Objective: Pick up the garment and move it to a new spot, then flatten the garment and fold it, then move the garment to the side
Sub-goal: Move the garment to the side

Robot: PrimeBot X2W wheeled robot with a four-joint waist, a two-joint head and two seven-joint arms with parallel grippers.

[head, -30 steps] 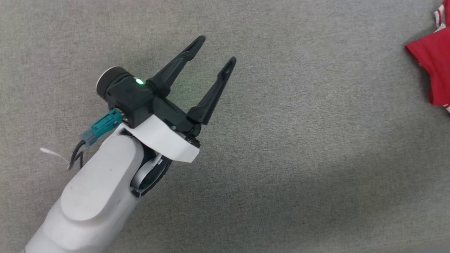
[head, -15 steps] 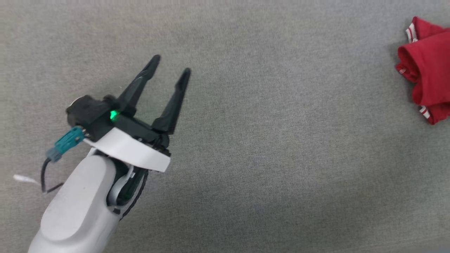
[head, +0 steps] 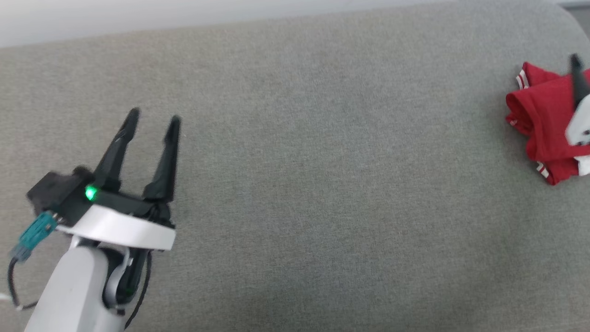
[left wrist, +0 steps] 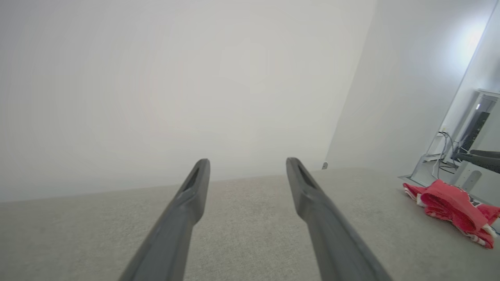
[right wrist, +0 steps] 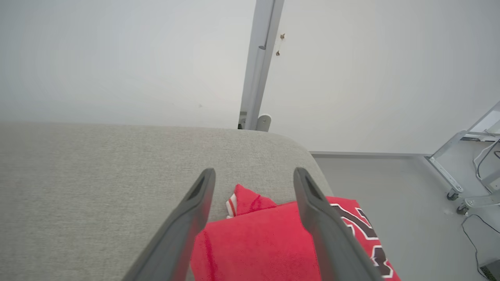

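Note:
The garment (head: 539, 120) is a red bundle with striped trim, lying folded at the far right of the grey cloth-covered surface (head: 322, 184). The left wrist view has the garment (left wrist: 449, 205) far off to its right. My left gripper (head: 154, 117) hovers open at the lower left, far from it, and its fingers (left wrist: 248, 164) hold nothing. My right gripper (right wrist: 254, 175) is open just above the garment (right wrist: 265, 242), whose black-and-white lettering (right wrist: 363, 226) shows beside one finger. In the head view one dark right fingertip (head: 576, 76) overlaps the red cloth.
The surface's rounded far corner (right wrist: 297, 144) lies just beyond the garment, with grey floor (right wrist: 390, 187) past it. A metal post (right wrist: 258, 78) stands against the white wall. A wheeled metal frame (right wrist: 461, 171) and cables sit on the floor at the right.
The head camera has shifted, bringing the surface's far edge into view. My left gripper has drawn back toward the lower left, still open. My right gripper's finger now shows over the garment.

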